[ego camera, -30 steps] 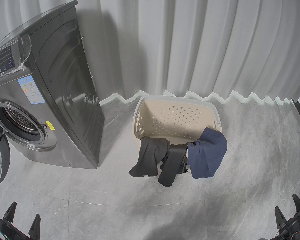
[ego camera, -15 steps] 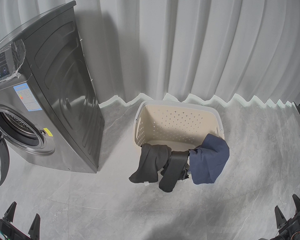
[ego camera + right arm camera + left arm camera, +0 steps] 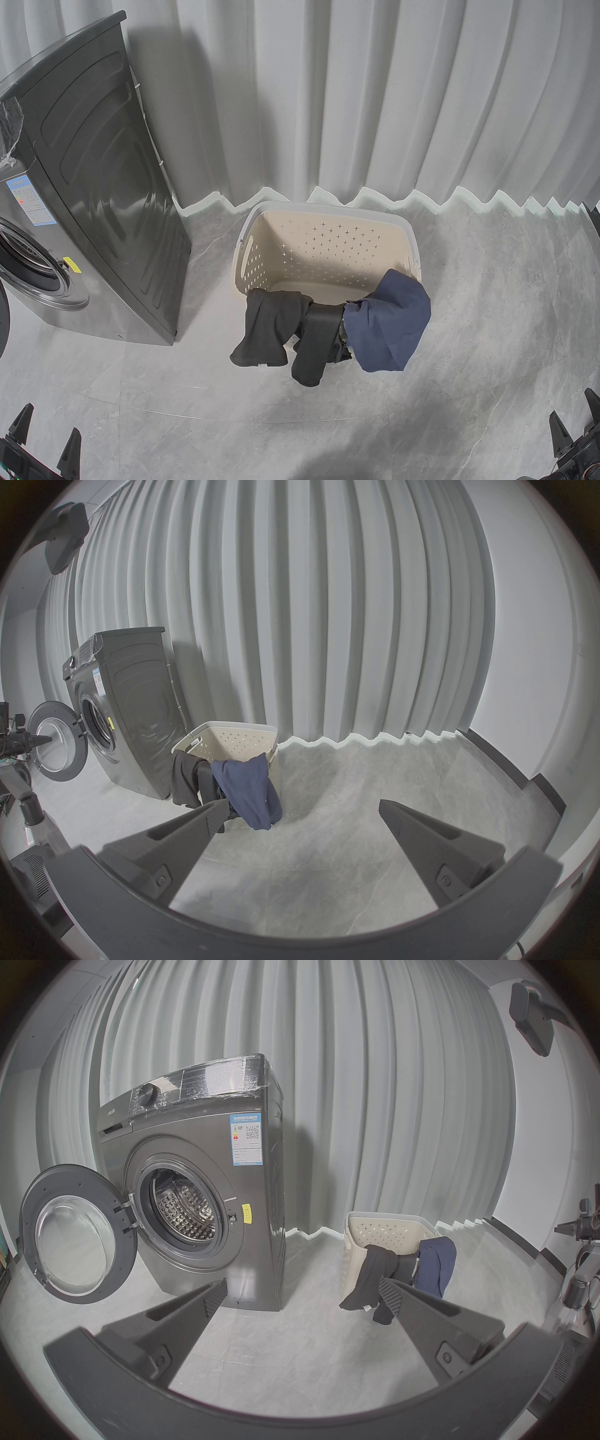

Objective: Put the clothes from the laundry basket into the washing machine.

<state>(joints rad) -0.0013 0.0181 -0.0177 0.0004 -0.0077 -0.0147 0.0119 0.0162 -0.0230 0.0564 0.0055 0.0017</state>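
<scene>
Evidently approach: we hold the left gripper and right gripper low, jaws spread wide, empty. Over the near rim of the laundry basket drape dark clothes, possibly one garment, and a navy garment, right of the open-doored washing machine. Next, we judge: reach, pinch cloth.

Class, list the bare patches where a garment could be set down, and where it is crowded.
Bare floor: between washing machine and laundry basket, in front of the basket, and to its right. Crowded: the basket's near rim, draped with dark clothes and a blue garment.
</scene>
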